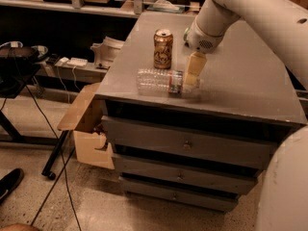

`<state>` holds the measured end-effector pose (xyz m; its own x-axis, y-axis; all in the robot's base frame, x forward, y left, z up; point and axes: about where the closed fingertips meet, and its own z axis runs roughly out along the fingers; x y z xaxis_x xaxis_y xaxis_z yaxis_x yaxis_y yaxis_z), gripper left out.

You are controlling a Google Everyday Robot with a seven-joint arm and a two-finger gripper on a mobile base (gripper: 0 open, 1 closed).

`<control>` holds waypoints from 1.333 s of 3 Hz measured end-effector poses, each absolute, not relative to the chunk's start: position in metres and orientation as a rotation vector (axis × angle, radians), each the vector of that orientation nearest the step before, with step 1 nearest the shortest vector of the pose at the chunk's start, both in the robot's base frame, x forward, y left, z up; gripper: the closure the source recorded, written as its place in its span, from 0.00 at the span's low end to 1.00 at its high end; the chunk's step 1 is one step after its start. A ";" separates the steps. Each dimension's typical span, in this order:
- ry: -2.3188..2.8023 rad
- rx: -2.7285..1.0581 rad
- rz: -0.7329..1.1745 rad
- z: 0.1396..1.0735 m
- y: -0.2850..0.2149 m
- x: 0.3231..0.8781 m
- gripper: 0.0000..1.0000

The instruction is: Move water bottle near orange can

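Two things matter here: the clear ribbed plastic water bottle (154, 81) with the red-and-blue label band, and the orange-brown metal drink can (163, 48) with the silver top. Both sit on the grey table (250, 81), which is really the top of a drawer cabinet. The can stands upright. The bottle lies flat on its side just in front of the can, on the camera side of it. It's close, but not touching as far as I can see.

The robot's pale hand (192, 78) is down at the bottle's label end, in front of the can and a bit to its right as the camera sees it. Honestly I can't tell whether the hand is clamped on the bottle or loose around it, since it covers that end.

What could go wrong: a bottle on its side is a roller. If the hand gives it any nudge, I'd guess the bottle rolls away from the can and off the near edge of the table. It could also roll the other way into the can and tip it. A sloppy lift-off that drags the neck could swing the free end round into the can too.

Orientation: the long axis runs left-right across the view, passing in front of the can. The base points left, just past the can. The label end, and I think the cap, points right under the hand.
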<state>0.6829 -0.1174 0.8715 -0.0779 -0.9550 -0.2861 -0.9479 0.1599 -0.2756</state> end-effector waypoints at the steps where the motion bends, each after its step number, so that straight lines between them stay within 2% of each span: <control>1: 2.049 -1.809 -0.025 0.871 -0.117 0.683 0.00; 2: 2.049 -1.780 -0.020 0.872 -0.132 0.682 0.00; 4: 2.101 -1.573 0.012 0.880 -0.219 0.671 0.00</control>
<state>0.6709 -0.2188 0.8797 -0.1980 -0.8946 -0.4006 -0.8993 0.3284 -0.2889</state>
